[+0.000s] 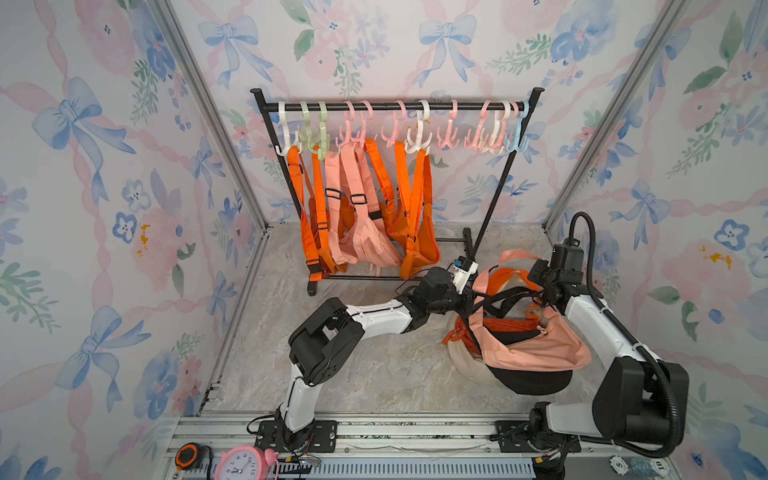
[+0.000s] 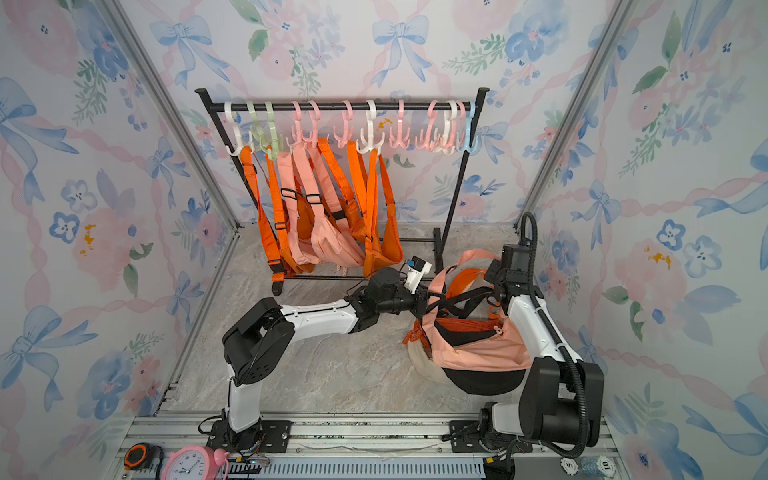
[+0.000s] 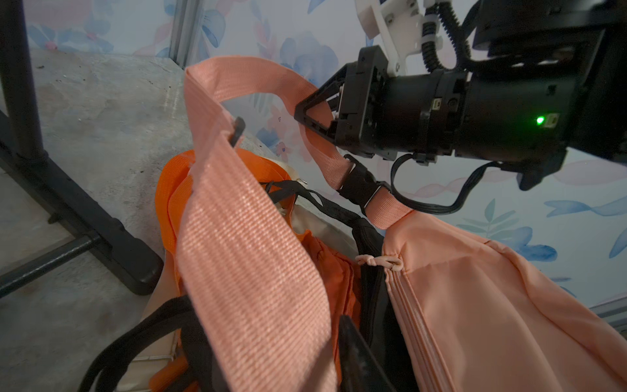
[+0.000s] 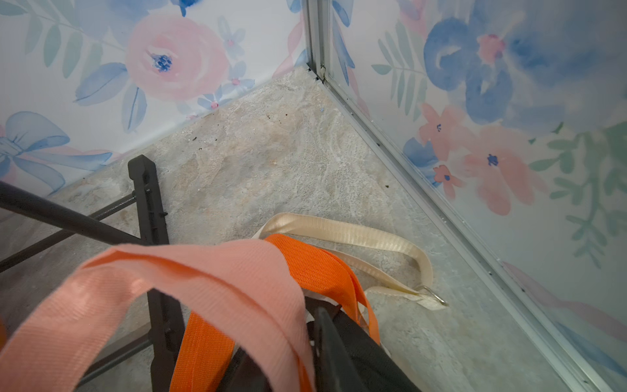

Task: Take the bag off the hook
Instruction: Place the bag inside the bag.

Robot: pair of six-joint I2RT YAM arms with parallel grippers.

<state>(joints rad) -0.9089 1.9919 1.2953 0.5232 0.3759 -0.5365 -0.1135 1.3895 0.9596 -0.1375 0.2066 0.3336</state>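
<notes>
**Pink bag** (image 1: 536,353), seen off the rack (image 1: 399,107) and laid on a heap (image 1: 465,361) on the worktop (image 1: 374,353). Its strap (image 3: 237,237) was arched lengthwise from the left end effector (image 1: 471,305) to the right end effector (image 3: 300,113). The bag's body was placed below both, nearer the right arm. The left end effector was partly parted; whether the right one was clamped or parted could not be told.

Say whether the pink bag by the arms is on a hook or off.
Off: the pink bag lies on a black bag on the floor, away from the rack.

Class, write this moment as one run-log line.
pink bag: off rack, atop pile | pink strap: at right gripper | other bags: some hanging, some in pile
</notes>
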